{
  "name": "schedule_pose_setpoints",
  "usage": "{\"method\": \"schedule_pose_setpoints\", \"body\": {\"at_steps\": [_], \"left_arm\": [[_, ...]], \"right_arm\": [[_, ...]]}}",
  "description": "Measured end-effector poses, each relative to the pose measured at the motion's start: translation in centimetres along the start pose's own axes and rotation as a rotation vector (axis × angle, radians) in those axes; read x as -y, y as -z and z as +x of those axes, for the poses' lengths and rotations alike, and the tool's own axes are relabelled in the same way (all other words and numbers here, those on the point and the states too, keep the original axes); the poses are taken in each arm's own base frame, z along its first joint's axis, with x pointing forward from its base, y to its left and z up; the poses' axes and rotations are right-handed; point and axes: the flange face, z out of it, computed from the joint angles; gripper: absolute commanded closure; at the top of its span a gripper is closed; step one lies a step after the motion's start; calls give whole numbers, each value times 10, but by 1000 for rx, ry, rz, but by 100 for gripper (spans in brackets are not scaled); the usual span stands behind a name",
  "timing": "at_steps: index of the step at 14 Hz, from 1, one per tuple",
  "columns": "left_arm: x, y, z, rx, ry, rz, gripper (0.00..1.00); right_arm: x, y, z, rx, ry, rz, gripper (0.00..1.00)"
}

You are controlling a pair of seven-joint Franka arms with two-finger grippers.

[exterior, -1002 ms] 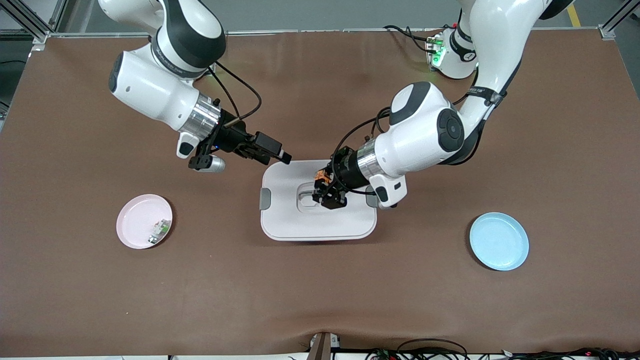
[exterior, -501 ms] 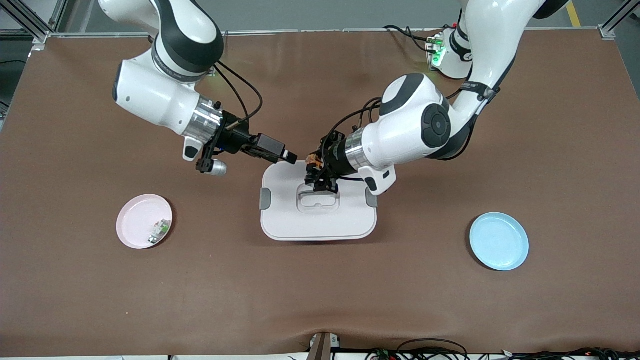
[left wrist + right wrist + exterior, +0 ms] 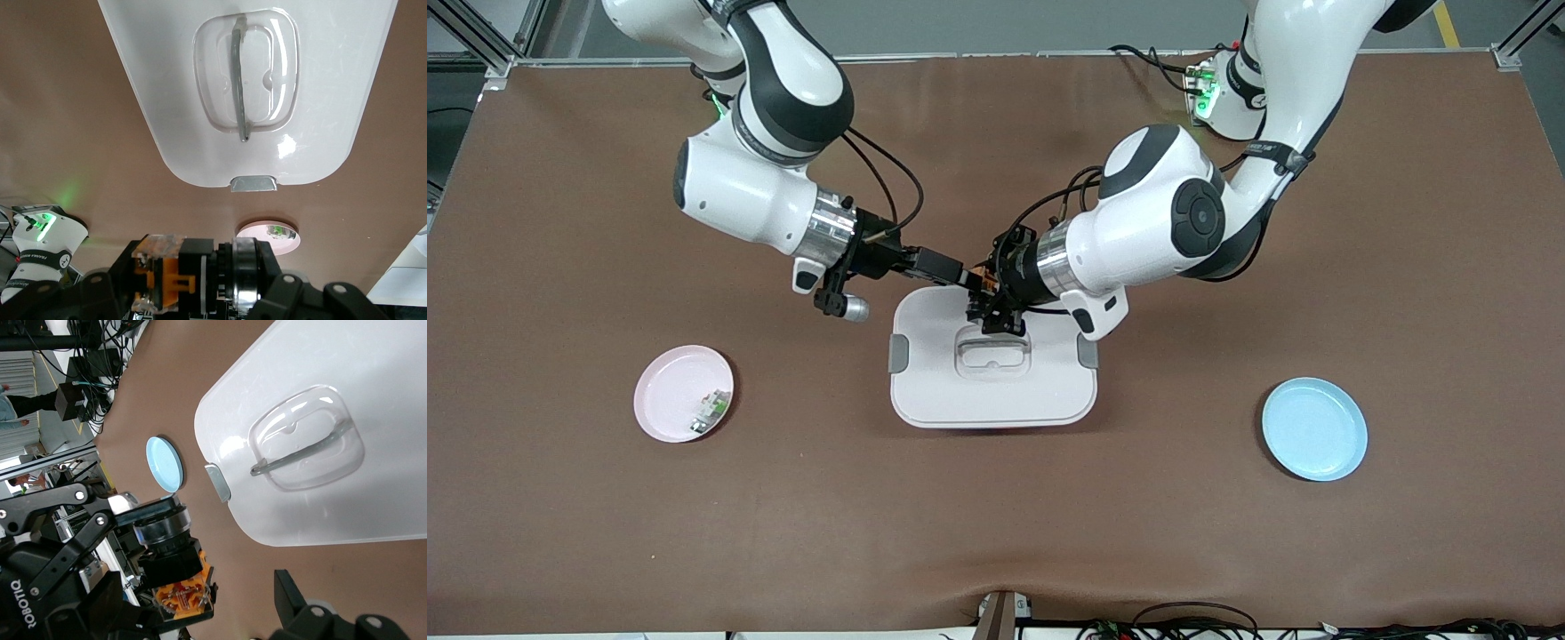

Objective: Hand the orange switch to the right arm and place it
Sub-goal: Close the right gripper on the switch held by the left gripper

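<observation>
Orange switch (image 3: pixel 982 278) mid-handoff, up over the white lid's (image 3: pixel 1049 391) edge nearest the arm bases

Nearest the camera it's just bare table, with the blue plate (image 3: pixel 1314 429) toward the left arm's end and the pink plate (image 3: pixel 669 391) holding a small green-and-white part (image 3: pixel 710 409) toward the right arm's end. Over the lid, the left gripper (image 3: pixel 989 307) is clamped on the switch, its long axis running from one left finger to the other, across the path of the right gripper (image 3: pixel 958 276), which sits right beside it, fingers spread wide. Only the switch is between them, so I'd guess closing on it comes next.
</observation>
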Motion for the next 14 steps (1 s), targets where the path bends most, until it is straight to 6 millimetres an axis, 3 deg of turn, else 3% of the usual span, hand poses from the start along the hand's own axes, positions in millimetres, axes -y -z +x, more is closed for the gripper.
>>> {"method": "schedule_pose_setpoints", "body": {"at_steps": [10,11,12,13,14], "left_arm": [[4,-3,-5,-2,-9,8,100],[4,-3,-5,-2,-9,8,100],[4,-3,-6,-2,-9,7,100],[4,-2,-6,-1,-9,6,100],[4,-2,-6,-1,-10,6,100]], "right_arm": [[6,-28,-15,24,-2,-15,0],[6,-27,-15,24,-2,-15,4],[7,-27,-15,23,-1,-15,24],[7,-27,-14,23,-1,-14,34],[7,-26,-14,21,3,-13,38]]}}
